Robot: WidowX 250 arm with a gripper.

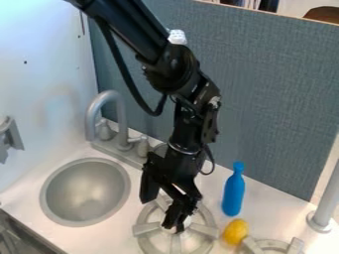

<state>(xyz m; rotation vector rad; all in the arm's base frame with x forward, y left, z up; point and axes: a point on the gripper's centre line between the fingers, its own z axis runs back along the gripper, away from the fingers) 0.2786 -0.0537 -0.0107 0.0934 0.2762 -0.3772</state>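
Note:
The black gripper [161, 212] hangs low over the left stove burner [145, 228], its two fingers spread apart and one reaching down near the burner's middle. Nothing can be made out between them. To the right of that burner lies a yellow, rounded object [236, 231]. A blue bottle [233, 192] stands upright just behind the yellow object, apart from the gripper.
A round grey sink [86, 192] is set into the white counter at the left, with a curved grey faucet [106, 101] behind it. Part of another burner [270, 244] shows at the front right, near a grey post [324, 211]. A blue-grey panel [271, 94] stands behind.

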